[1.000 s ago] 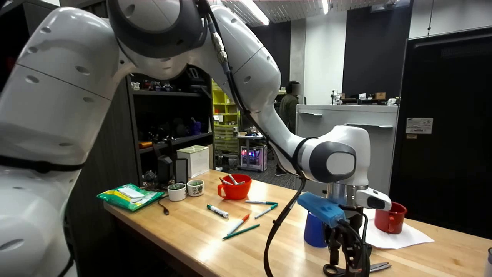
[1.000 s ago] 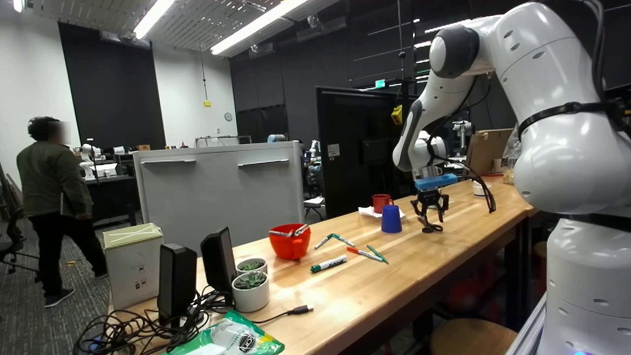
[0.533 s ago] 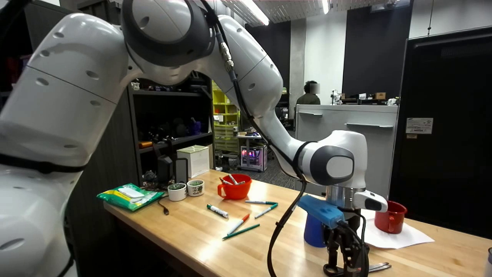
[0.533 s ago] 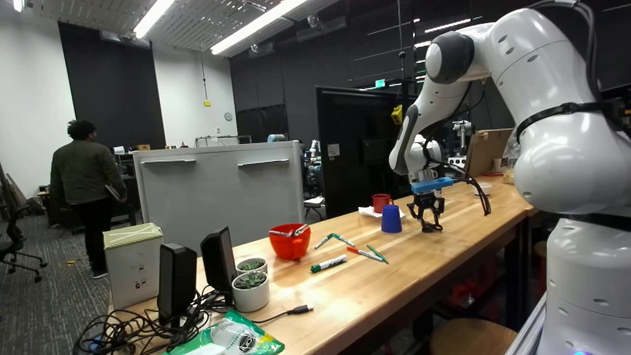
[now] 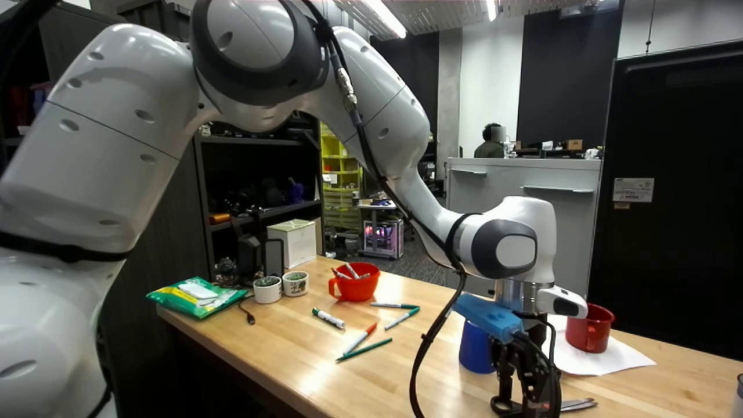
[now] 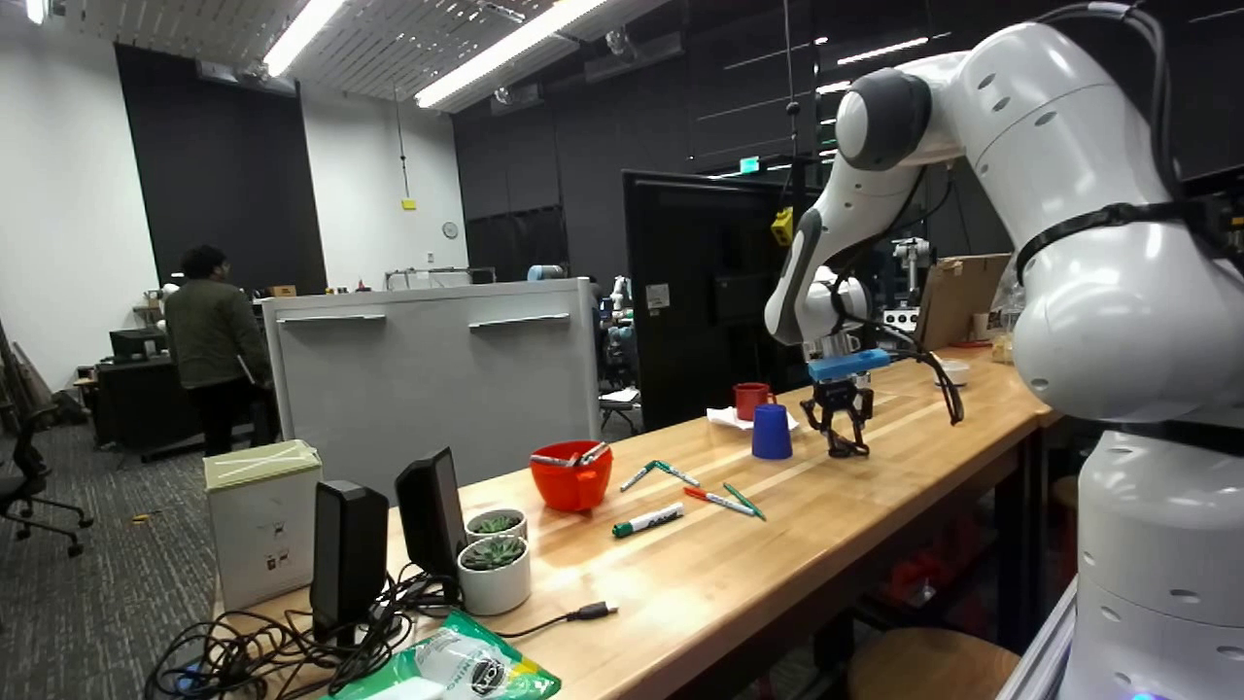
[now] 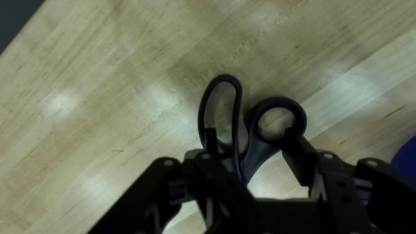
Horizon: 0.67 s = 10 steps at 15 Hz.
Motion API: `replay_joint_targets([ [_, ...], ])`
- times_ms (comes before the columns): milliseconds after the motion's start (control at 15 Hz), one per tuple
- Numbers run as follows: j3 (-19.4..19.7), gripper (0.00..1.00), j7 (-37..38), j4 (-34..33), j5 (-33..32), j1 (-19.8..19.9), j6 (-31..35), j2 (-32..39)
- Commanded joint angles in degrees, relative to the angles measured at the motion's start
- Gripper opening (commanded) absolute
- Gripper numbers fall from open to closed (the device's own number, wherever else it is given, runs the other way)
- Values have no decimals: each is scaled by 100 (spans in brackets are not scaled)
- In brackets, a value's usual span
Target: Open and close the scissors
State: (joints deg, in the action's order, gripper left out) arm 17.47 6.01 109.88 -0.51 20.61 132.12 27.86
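The scissors lie on the wooden table, with dark loop handles (image 7: 256, 159) in the wrist view: a long loop on the left and a round loop on the right. My gripper (image 7: 250, 136) has its fingers apart. The left fingertip overlaps the inside of the long loop and the right fingertip overlaps the round loop's outer side. In an exterior view the grey blades (image 5: 574, 405) stick out past the gripper (image 5: 520, 396) and their tips look slightly apart. Another exterior view shows the gripper (image 6: 846, 439) down at the handles. The pivot is hidden by the gripper.
A blue cup (image 5: 476, 351) stands upside down close to the gripper. A red mug (image 5: 589, 334) stands on white paper (image 5: 624, 361) behind it. A red cup with pens (image 5: 358, 288), loose markers (image 5: 328, 318) and a green stick (image 5: 364, 350) are further along the table.
My gripper has come down onto the handles and shifted slightly along the table. The scissors have shifted slightly the same way. A person in the background has walked.
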Motion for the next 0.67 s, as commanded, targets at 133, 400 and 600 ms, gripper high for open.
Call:
replay_joint_targets([
  [133,-52,55,-46,-156,170,76,-228,133],
  [400,-53,54,-28,-215,267,113,-327,173],
  [600,-50,26,-23,-256,356,139,-367,204],
])
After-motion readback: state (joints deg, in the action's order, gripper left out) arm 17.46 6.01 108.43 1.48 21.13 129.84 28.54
